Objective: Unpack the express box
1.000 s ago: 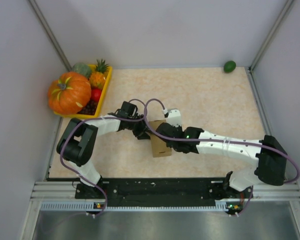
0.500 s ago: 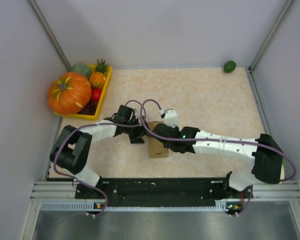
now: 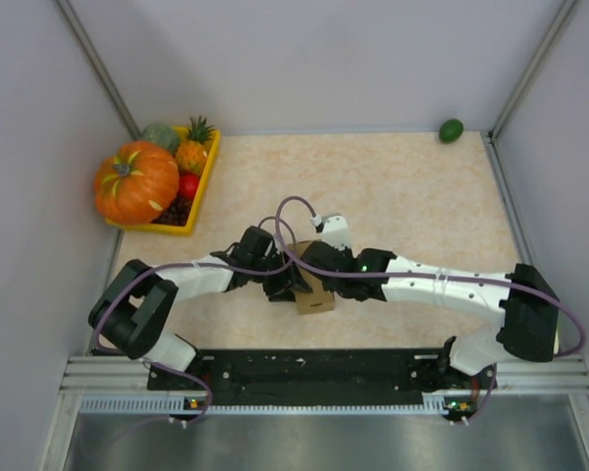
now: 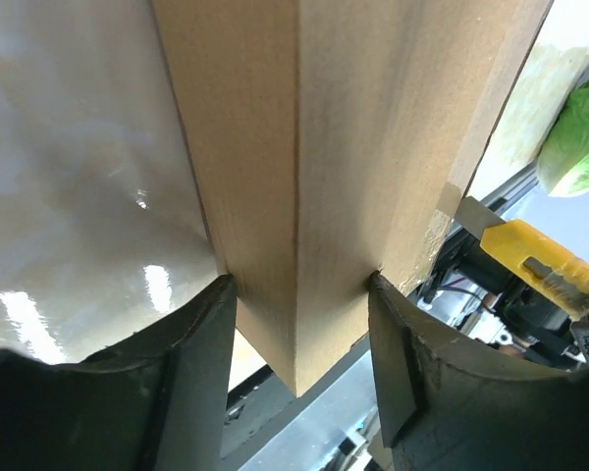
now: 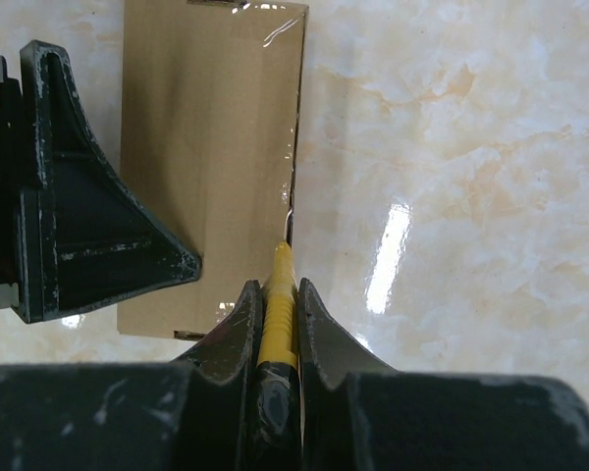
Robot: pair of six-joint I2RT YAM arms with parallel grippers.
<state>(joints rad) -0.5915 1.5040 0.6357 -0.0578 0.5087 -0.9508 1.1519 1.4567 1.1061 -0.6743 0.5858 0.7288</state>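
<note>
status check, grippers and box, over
Left gripper closing on box. Right gripper shut on knife, tip at box edge. Left finger close beside knife, apart.

Both arms cross the near middle of the tabletop and meet at the express box. The left claw closes on it from the left, and the right claw, gripping a knife, closes off its right side. The fruit tray fills the far left corner, and a green fruit sits far right. Between them the far half lies open.
</note>
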